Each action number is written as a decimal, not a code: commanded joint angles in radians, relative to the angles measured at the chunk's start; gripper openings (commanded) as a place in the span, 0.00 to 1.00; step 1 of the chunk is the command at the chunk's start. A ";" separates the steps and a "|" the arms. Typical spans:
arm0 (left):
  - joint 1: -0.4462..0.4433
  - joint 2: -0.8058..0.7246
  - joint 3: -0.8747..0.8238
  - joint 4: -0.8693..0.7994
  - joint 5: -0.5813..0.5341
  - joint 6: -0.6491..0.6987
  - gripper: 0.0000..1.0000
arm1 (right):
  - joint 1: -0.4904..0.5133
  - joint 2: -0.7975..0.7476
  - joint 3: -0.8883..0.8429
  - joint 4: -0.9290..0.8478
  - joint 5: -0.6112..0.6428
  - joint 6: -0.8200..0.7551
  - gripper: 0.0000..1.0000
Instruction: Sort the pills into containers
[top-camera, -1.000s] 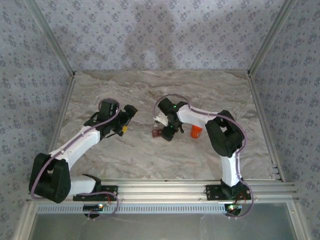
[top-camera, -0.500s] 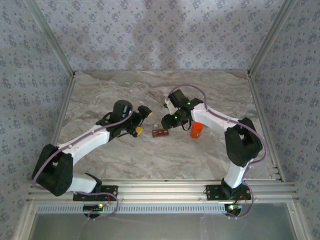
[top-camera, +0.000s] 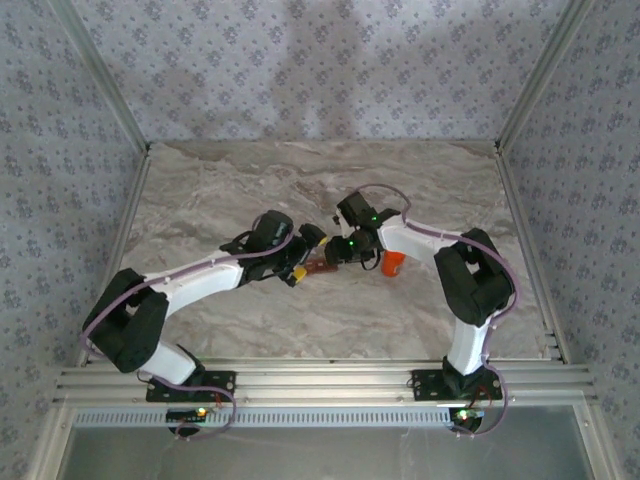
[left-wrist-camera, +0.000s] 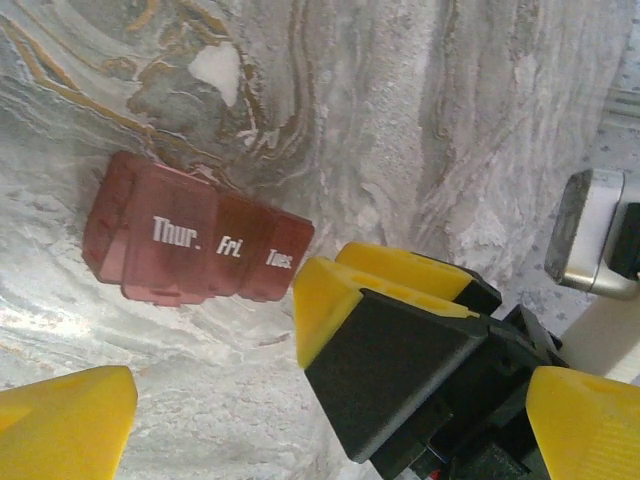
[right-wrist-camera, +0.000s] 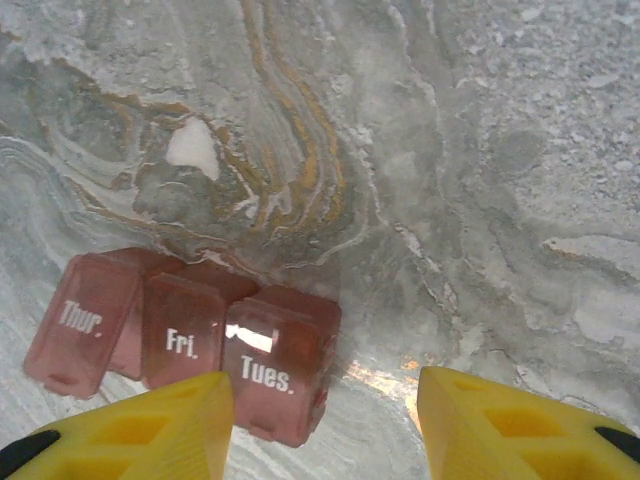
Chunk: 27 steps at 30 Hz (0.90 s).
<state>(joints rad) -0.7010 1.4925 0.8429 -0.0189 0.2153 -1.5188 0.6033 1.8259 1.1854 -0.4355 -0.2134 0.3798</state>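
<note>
**Sorting Looked Barely Begun**

The containers (right-wrist-camera: 180, 340) lay lower left; a white patch (right-wrist-camera: 192, 147), part of the marble pattern, showed on the table (right-wrist-camera: 500, 150) above. The left gripper (top-camera: 305, 257) was wide open, empty. The right gripper (right-wrist-camera: 325, 420) was half open, holding nothing.

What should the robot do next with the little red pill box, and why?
Probably slide the open left gripper forward to steady the pill organizer. Its Thur., Fri. and Tues. lids look shut, it lies loose on the marble table, and the open right gripper is at its Tues. end.
</note>
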 joint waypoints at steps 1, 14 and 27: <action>-0.004 0.006 0.035 0.027 -0.027 -0.027 1.00 | -0.008 0.030 -0.021 0.019 0.014 0.031 0.53; -0.044 -0.008 0.007 0.018 -0.064 -0.076 1.00 | -0.015 0.058 -0.034 0.035 0.019 0.038 0.53; -0.045 0.046 0.010 0.045 -0.057 -0.089 1.00 | -0.016 0.064 -0.042 0.047 0.020 0.042 0.53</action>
<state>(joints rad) -0.7418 1.5181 0.8429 0.0051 0.1696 -1.5879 0.5949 1.8610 1.1675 -0.3702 -0.2188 0.4042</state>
